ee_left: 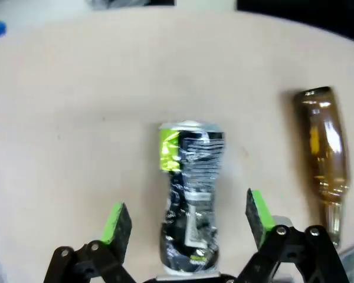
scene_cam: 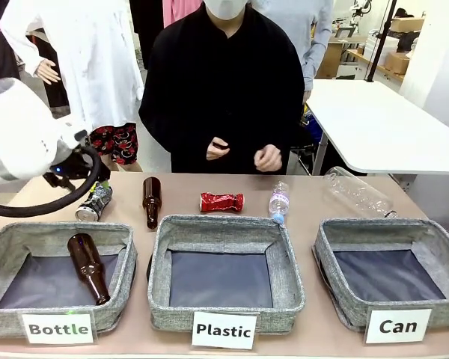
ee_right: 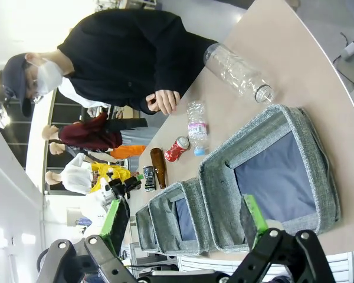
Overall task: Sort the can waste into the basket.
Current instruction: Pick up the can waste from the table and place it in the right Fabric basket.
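Note:
A dark can [scene_cam: 95,202] with green marks and a silver end lies on the table at the far left. In the left wrist view this dark can [ee_left: 190,194] lies lengthwise between the green pads [ee_left: 114,224] of my open left gripper [ee_left: 186,219], untouched. The left arm [scene_cam: 19,142] hangs above that can. A crinkled shiny red can [scene_cam: 221,202] lies behind the middle basket; red can [ee_right: 177,148]. The grey basket tagged Can [scene_cam: 395,280] stands at the front right with nothing in it; Can basket [ee_right: 270,177]. My right gripper [ee_right: 186,219] is open, above the basket row.
A brown bottle [scene_cam: 151,200] lies beside the dark can; another [scene_cam: 88,267] lies in the Bottle basket [scene_cam: 58,278]. The Plastic basket [scene_cam: 224,271] stands in the middle. A small clear bottle [scene_cam: 279,202] and a large one [scene_cam: 358,191] lie behind. A person's hands [scene_cam: 243,153] hover at the far edge.

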`<move>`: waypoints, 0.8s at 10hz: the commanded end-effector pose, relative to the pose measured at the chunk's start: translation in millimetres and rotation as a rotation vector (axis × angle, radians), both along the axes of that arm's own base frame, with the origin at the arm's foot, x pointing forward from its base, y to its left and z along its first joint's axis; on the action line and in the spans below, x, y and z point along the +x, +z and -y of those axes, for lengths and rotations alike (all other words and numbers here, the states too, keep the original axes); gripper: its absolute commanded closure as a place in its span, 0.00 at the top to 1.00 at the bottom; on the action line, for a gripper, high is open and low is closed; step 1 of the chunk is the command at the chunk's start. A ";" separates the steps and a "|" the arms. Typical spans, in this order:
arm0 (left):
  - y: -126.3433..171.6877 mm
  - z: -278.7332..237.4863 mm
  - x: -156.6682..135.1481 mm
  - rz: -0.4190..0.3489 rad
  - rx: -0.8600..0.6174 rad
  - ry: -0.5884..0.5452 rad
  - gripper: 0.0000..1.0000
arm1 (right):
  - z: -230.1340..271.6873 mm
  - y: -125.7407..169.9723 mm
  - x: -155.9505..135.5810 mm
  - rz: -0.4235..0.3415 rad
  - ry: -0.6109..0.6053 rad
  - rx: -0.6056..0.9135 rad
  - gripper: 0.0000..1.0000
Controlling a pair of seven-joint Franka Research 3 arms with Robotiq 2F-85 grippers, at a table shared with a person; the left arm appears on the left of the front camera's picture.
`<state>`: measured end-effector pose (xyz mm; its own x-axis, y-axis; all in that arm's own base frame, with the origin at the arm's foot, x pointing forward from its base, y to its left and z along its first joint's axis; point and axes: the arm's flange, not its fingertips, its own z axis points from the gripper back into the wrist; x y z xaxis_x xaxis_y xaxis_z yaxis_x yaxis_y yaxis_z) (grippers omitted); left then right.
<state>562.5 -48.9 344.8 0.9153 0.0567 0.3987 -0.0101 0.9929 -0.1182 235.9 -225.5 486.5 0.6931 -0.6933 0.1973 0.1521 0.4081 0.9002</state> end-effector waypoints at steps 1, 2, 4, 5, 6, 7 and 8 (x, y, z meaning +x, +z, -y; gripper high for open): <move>-2.2 13.6 21.7 -0.151 0.018 0.038 1.00 | 1.8 1.0 2.6 0.038 0.003 0.001 1.00; -5.3 13.1 31.2 -0.170 0.014 0.061 1.00 | 1.8 1.0 2.6 0.038 0.003 0.001 1.00; -13.6 15.9 42.6 -0.204 -0.009 0.086 1.00 | 1.8 1.0 2.6 0.038 0.003 0.001 1.00; -16.4 17.8 46.5 -0.198 -0.005 0.096 1.00 | 1.8 1.0 2.6 0.038 0.003 0.001 1.00; -19.8 19.6 49.4 -0.211 -0.002 0.097 1.00 | 1.8 1.0 2.6 0.038 0.003 0.001 1.00; -22.2 20.1 52.6 -0.226 -0.007 0.102 1.00 | 1.8 1.0 2.6 0.038 0.003 0.001 1.00; -25.4 19.9 55.2 -0.238 -0.018 0.117 1.00 | 1.8 1.0 2.6 0.038 0.003 0.001 1.00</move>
